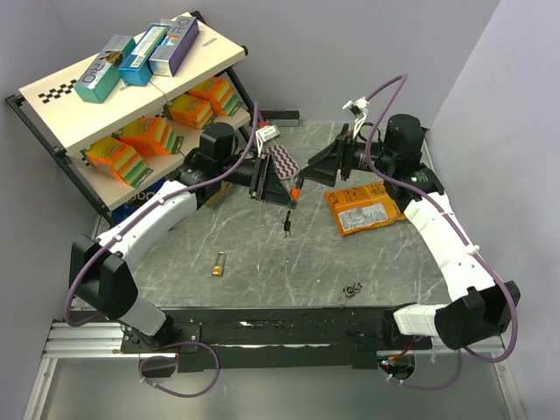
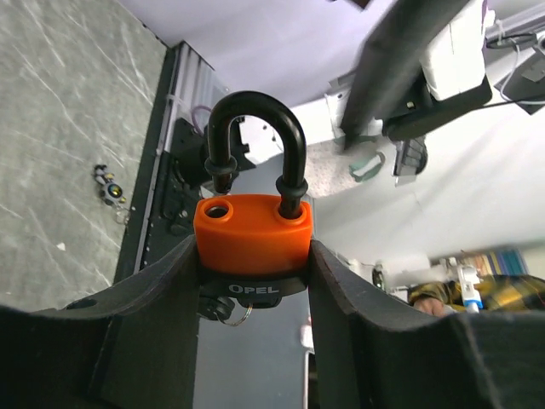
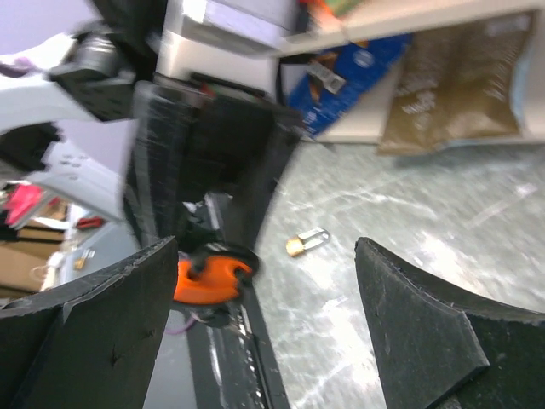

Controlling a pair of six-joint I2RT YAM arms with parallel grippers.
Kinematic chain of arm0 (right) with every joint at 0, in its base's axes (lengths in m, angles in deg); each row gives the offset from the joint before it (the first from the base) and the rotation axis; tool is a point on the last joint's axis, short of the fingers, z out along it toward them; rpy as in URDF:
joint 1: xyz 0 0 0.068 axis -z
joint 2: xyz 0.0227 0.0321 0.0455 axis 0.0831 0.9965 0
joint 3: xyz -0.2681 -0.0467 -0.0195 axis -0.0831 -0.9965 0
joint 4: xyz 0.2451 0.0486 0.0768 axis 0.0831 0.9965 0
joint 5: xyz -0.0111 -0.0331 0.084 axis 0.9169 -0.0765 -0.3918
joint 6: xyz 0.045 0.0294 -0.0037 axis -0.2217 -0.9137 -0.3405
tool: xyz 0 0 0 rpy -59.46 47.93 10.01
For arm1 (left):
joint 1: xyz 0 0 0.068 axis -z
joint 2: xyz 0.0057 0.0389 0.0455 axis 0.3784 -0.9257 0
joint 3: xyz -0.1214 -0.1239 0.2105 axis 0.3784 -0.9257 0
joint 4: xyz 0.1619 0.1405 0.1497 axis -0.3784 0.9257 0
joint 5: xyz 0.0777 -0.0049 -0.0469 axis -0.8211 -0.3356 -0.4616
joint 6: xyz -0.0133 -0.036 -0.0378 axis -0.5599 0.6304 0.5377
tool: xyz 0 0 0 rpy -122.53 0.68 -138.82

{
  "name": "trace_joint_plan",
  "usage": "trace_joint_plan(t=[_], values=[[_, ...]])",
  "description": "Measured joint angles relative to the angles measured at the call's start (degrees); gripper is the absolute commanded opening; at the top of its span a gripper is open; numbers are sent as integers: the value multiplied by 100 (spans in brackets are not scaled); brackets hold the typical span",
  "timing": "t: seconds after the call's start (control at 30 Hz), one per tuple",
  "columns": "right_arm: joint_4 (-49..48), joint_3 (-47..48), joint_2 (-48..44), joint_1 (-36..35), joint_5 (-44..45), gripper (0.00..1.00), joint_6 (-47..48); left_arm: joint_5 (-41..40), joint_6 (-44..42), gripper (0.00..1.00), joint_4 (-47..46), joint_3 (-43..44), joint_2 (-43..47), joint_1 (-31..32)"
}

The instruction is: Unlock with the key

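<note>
My left gripper [image 1: 284, 185] [image 2: 253, 247] is shut on an orange padlock [image 1: 296, 190] [image 2: 253, 234], held above the table. Its black shackle [image 2: 255, 136] has one leg lifted just clear of its hole. A black key [image 2: 217, 307] with a ring sits at the lock's underside, and another key [image 1: 288, 226] dangles below it. My right gripper [image 1: 319, 171] [image 3: 266, 256] is open just to the right of the padlock [image 3: 209, 277], holding nothing.
A small brass padlock [image 1: 219, 264] [image 3: 306, 241] lies on the grey table [image 1: 262, 262]. Near the front edge is a small metal piece [image 1: 353, 290]. An orange snack bag [image 1: 363, 210] lies at the right. A slanted shelf [image 1: 131, 96] with boxes stands at the back left.
</note>
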Motion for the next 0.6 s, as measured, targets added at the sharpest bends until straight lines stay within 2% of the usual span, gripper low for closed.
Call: trace_joint_plan(t=[0.17, 0.3, 0.6], values=[[-715, -72, 0, -79, -361, 87, -496, 146, 15, 1, 46, -13, 0, 31], [-885, -74, 0, -142, -520, 82, -640, 168, 20, 1, 48, -13, -2, 39], [-761, -70, 122, -374, -671, 53, -570, 164, 42, 1, 46, -13, 0, 164]])
